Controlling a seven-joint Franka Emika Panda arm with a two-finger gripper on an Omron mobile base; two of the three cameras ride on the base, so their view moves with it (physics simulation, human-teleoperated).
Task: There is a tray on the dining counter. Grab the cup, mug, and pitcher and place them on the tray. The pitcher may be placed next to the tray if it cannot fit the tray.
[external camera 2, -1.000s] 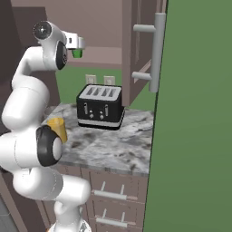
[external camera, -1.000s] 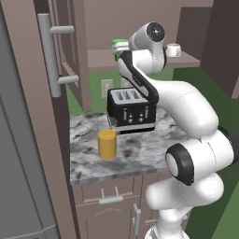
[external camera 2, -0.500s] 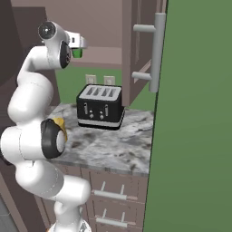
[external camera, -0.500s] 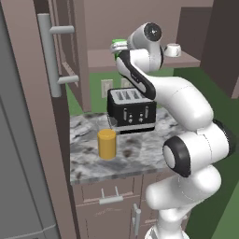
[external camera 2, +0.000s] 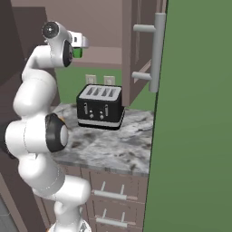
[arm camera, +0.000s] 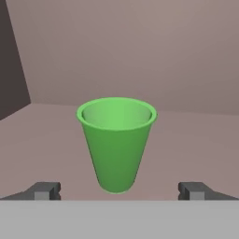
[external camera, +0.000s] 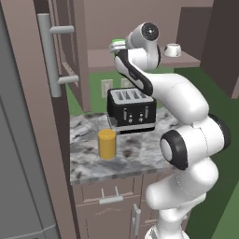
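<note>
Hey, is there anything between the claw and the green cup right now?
Nothing. In the hand view, only bare brown shelf surface lies between the open claw and the upright cup.

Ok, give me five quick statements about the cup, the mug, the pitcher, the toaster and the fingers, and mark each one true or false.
1. The cup stands upright on the brown shelf. True.
2. The fingers are closed on the cup. False: they stand wide apart, one at each side of the hand view, with the cup between and ahead of them, untouched.
3. The pitcher stands on the small marbled counter, in front of the toaster and to its left in the left base view. True.
4. The mug sits on the counter beside the toaster. False: it is up on the shelf, above the counter.
5. The pitcher lies on its side. False: it stands upright.
</note>
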